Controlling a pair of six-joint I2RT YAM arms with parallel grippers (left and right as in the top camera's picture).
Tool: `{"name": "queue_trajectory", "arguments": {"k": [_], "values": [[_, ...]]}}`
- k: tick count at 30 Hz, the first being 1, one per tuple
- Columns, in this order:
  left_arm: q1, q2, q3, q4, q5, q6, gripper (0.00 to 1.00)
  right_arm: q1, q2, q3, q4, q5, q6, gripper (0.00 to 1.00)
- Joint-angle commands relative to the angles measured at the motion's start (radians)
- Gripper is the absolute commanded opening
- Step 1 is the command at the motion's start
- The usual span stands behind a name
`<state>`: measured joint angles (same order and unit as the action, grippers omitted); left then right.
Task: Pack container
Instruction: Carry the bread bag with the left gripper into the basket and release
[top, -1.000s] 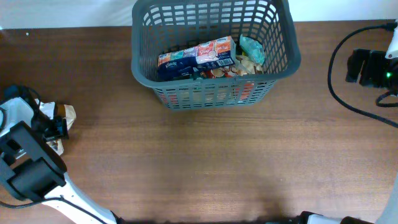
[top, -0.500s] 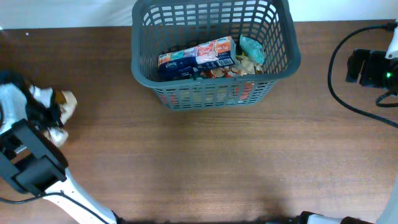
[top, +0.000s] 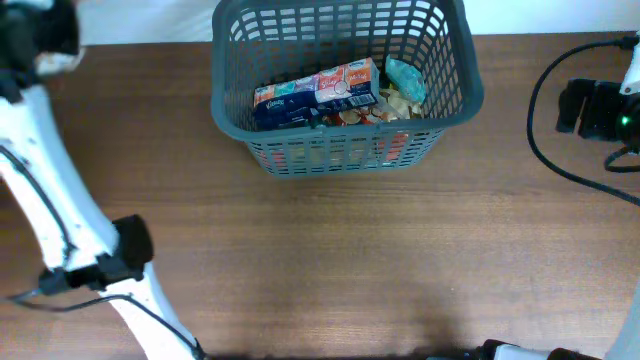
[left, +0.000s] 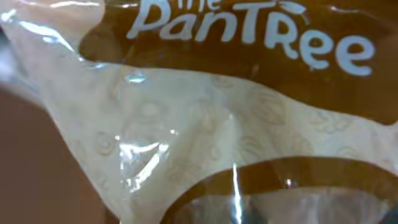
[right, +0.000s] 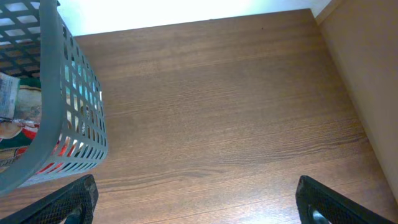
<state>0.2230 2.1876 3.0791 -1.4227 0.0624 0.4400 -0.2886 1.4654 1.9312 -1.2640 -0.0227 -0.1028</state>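
The container (top: 345, 150) is a dark grey lattice basket at the table's far middle. Inside it lie a blue tissue pack (top: 285, 103), a red and white packet (top: 345, 85) and a green packet (top: 405, 78). My left gripper (top: 45, 45) is a blur at the far left corner, well left of the basket. It is shut on a cream and brown "the PanTree" packet (left: 186, 124), which fills the left wrist view and hides the fingers. My right gripper (right: 196, 205) stands wide open over bare table, with the basket wall (right: 68, 112) to its left.
The left arm (top: 70, 230) stretches from the front edge up the table's left side. The right arm's black body (top: 595, 108) and a black cable (top: 545, 120) sit at the right edge. A pale wall (right: 367, 74) borders the table on the right.
The left gripper shut on the packet at the table's left edge. It then swung up and away with the packet to the far left corner. The right arm has not moved.
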Motion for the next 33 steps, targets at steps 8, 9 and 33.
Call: {"name": "queue_trajectory", "arguments": {"k": [8, 9, 33], "values": [[-0.487, -0.029, -0.077, 0.01, 0.05, 0.62, 0.02, -0.006, 0.002, 0.002, 0.003, 0.005, 0.011, 0.99], [-0.508, -0.024, -0.11, 0.018, 0.048, 0.645, 0.02, -0.006, 0.002, 0.002, 0.003, 0.006, 0.011, 0.99], [-0.578, 0.139, -0.368, 0.203, 0.042, 0.364, 0.92, -0.006, 0.002, 0.002, 0.003, 0.005, 0.011, 0.99]]}}
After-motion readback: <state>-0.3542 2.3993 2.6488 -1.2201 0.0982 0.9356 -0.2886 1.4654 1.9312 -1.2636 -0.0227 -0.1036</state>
